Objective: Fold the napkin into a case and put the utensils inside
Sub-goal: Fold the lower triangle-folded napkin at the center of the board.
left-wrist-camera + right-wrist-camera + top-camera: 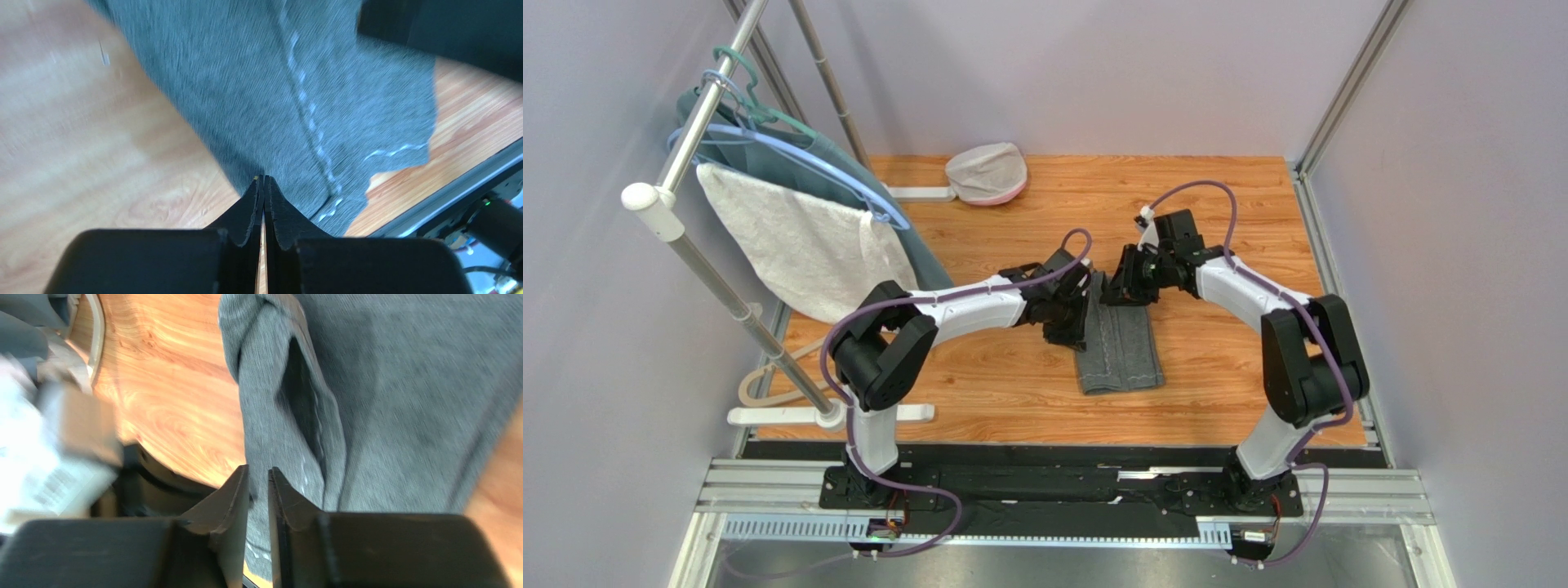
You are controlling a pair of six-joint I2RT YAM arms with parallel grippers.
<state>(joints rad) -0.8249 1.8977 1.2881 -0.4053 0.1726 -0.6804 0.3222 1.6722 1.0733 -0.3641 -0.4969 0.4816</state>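
We see the napkin [1120,349] lying on the middle of the bench [1210,196], folded into a narrow dark grey band. Its long sides run from the far edge toward the near edge, and its near end lies flat on the wood. Both arms reach in over its far end.

The left gripper [264,180] comes in from the left side. In its wrist view the two fingers are pressed together, with only a hairline between them. Their tips sit right at the napkin's edge, and the pale stitched line [307,110] runs down the cloth just beside them. We cannot tell whether any cloth is caught between the tips. This part of the napkin looks lifted and blurred above the wood.

The right gripper [258,473] comes in from the right side, at the far end of the band. Its fingers stand slightly apart, and we see nothing in the narrow slot between them. Just beyond its tips the cloth is rolled over on itself, leaving a dark slit-like opening [301,392] along the fold.

At the left edge of the bench a white towel [799,245] and a teal-blue garment [922,257] hang from a metal rail [707,110]. A pale rounded thing [987,172] sits at the far edge, well apart from the napkin.
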